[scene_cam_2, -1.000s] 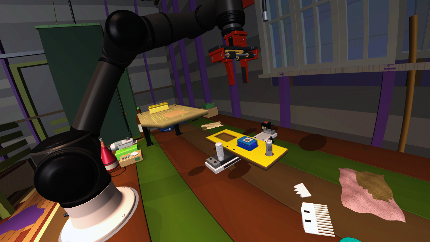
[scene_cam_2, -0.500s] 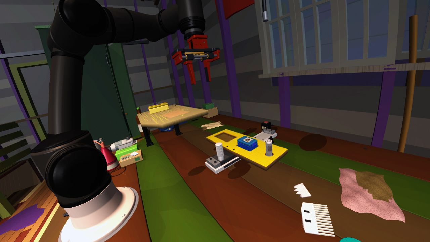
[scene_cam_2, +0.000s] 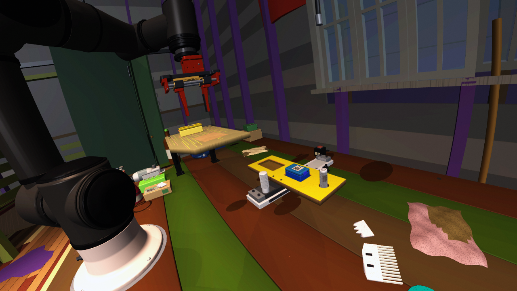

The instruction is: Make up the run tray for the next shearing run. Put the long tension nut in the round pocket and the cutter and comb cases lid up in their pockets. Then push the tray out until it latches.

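A yellow case [scene_cam_2: 190,129] lies on the small wooden side table [scene_cam_2: 206,139] at the back left, and my red gripper [scene_cam_2: 195,108] hangs open and empty a little way above it. The yellow run tray [scene_cam_2: 296,176] sits mid-bench. A blue case [scene_cam_2: 297,172] with a label on top sits in its middle pocket. A grey tension nut [scene_cam_2: 323,177] stands upright in the round pocket at the near right end. The rectangular pocket [scene_cam_2: 270,164] at the far end holds nothing. A grey upright handle [scene_cam_2: 263,182] on a block stands at the tray's near side.
A green box on a cardboard box [scene_cam_2: 252,131] sits behind the side table. A white comb [scene_cam_2: 382,263], a small white cutter [scene_cam_2: 363,229] and a pink and brown rag [scene_cam_2: 444,231] lie on the bench at right. A latch block [scene_cam_2: 321,158] stands behind the tray.
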{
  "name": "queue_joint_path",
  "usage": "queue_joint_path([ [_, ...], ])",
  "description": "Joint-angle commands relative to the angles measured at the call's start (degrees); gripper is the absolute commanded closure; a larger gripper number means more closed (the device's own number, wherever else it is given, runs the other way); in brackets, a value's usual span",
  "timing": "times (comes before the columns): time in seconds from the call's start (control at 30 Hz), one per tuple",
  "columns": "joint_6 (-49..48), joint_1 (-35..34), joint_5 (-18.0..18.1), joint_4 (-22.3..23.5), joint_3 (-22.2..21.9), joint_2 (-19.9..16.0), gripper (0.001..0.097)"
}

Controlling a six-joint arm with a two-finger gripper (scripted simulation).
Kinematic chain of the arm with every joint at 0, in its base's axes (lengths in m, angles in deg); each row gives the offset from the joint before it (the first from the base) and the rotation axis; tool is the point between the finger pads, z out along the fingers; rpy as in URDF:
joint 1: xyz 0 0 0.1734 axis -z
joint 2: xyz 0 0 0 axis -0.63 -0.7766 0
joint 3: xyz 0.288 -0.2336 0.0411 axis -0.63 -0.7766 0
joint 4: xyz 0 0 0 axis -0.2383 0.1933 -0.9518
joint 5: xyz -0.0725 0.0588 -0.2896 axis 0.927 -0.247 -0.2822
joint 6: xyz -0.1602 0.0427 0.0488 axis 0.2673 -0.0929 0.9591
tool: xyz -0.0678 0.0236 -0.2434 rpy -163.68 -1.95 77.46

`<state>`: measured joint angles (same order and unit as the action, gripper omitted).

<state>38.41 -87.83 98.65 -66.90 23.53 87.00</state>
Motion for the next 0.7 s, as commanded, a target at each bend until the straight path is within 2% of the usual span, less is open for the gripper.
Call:
queue_joint_path([
  [0.0,-0.52,-0.47,-0.17,-0.02,-0.62,0.45,0.0396],
  [0.2,-2.58,-2.51,-0.82,-0.03,-3.28,2.46,0.0396],
  [0.67,-2.77,-2.73,-0.87,-0.02,-3.55,2.69,0.0396],
])
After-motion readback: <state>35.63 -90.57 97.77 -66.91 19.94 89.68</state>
